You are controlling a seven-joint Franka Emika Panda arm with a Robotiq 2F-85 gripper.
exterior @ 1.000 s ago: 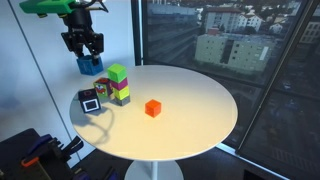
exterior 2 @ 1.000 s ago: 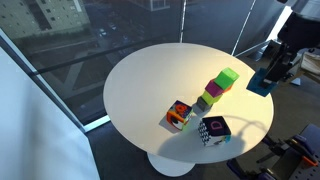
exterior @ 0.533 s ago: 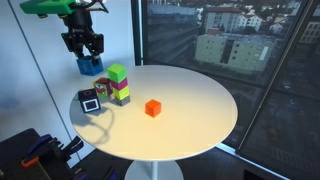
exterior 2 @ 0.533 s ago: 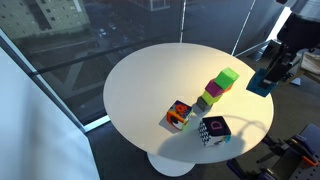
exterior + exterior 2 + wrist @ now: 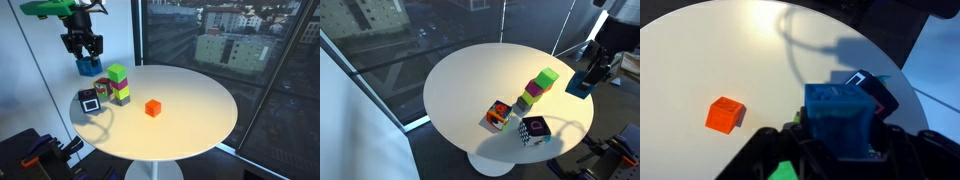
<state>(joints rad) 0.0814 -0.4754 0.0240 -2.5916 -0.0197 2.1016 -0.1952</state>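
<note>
Exterior view, far left: pincer point(image 5: 87, 58) hung in the air above the table's point(image 5: 195, 115) left rim, arm coming in from the top left corner. Pincer was closed on a blue cube point(image 5: 90, 67), gripped between both fingers. The cube was clear of the table, touching nothing on it.

Below the cube, on the table near the rim: black cube point(image 5: 90, 100) with a white-patterned face. Just right of it stood a stack of blocks point(image 5: 119, 86), green block point(image 5: 117, 73) on top, purple lower down. The blue cube hung up and left of the stack, near it but apart. Further right, well apart from the stack, an orange cube point(image 5: 153, 108) sat alone toward the table's middle. Rest of the table ran off to the right, windows behind.

Exterior view from the opposite side: table point(image 5: 460, 75) at left, then multicoloured patterned cube point(image 5: 500, 115), black cube point(image 5: 533, 129), stack point(image 5: 534, 92) with the green block point(image 5: 549, 77) on top, and at far right the blue cube point(image 5: 578, 84) held in the pincer point(image 5: 586, 74) over the table near its edge.

Wrist view: orange cube point(image 5: 725, 114) at left on the table point(image 5: 720, 45), blue cube point(image 5: 840, 118) centre in the pincer point(image 5: 840, 140), fingers point(image 5: 902, 152) either side. Black cube point(image 5: 872, 90) showed just behind and right of it.
</note>
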